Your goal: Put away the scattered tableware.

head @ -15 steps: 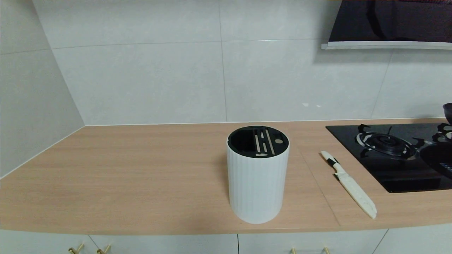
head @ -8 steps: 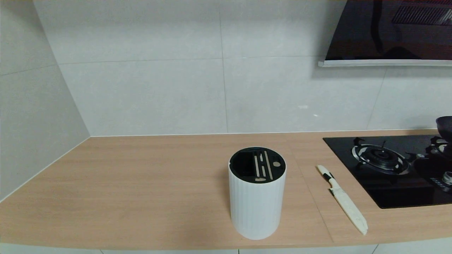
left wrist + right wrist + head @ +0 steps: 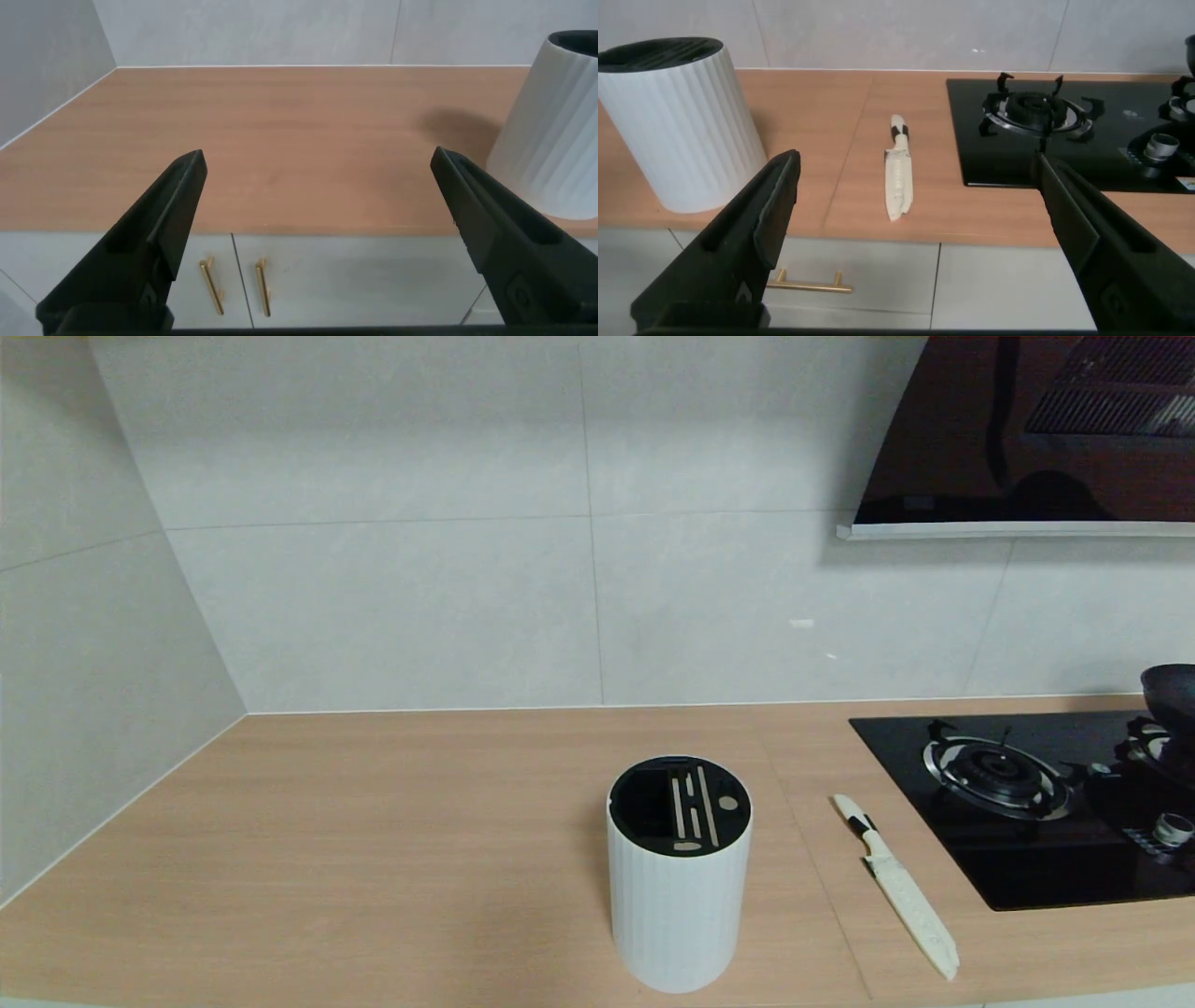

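Observation:
A white ribbed cylindrical knife holder [image 3: 679, 877] with a black slotted top stands near the front of the wooden counter [image 3: 392, 831]. A white knife [image 3: 896, 885] with a black band on its handle lies flat to the holder's right, between it and the stove. My left gripper [image 3: 318, 233] hangs open in front of the counter edge, the holder [image 3: 551, 121] off to one side. My right gripper [image 3: 915, 233] is open too, short of the counter edge, facing the knife [image 3: 898, 168] with the holder [image 3: 677, 126] beside it.
A black gas stove [image 3: 1036, 803] with burner grates fills the counter's right end, with a dark pot [image 3: 1172, 695] at the far right. A range hood [image 3: 1027, 439] hangs above. Tiled walls close the back and left. Cabinet doors with brass handles [image 3: 213, 285] sit below the counter.
The head camera has shifted: the whole scene sits lower and smaller in the picture. The holder and knife keep their places on the counter.

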Motion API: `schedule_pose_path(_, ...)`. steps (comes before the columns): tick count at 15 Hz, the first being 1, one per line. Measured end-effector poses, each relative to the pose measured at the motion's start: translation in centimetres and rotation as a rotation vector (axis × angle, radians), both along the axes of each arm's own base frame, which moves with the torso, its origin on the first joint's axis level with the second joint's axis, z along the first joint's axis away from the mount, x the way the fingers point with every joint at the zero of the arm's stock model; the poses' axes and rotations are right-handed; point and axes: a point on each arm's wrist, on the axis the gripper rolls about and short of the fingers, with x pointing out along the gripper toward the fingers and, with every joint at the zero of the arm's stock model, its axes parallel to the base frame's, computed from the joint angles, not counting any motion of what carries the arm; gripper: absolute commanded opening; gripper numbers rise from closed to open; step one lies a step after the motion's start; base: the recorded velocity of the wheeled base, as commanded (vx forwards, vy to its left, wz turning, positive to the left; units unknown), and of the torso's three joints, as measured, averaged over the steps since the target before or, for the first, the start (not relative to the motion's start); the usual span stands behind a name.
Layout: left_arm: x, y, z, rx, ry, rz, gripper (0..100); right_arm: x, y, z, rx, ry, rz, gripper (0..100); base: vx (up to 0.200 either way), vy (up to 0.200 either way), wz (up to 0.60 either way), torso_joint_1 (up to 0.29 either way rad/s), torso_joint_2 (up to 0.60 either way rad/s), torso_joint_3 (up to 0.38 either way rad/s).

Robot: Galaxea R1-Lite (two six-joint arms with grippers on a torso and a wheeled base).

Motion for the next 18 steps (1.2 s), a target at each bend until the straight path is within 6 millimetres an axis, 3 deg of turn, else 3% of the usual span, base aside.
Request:
schedule_pose_path(10,0.0,0.0,0.0,0.000,0.000,0.000,100,0.0,0.0,0.1,0.002,-0.008,-0.002,100,0.000,0.000,0.00,0.000,0.00,0.000)
schedule_pose_path(14,0.0,0.0,0.0,0.000,0.000,0.000,100,-0.5,0.0,3.7,0.066,-0.037,0.047,100,0.000,0.000,0.00,0.000,0.00,0.000)
schedule_pose_path(18,0.0,0.0,0.0,0.000,0.000,0.000,100,2.5,0.1,5.5,0.075,0.189,0.091,100,0.000,0.000,0.00,0.000,0.00,0.000)
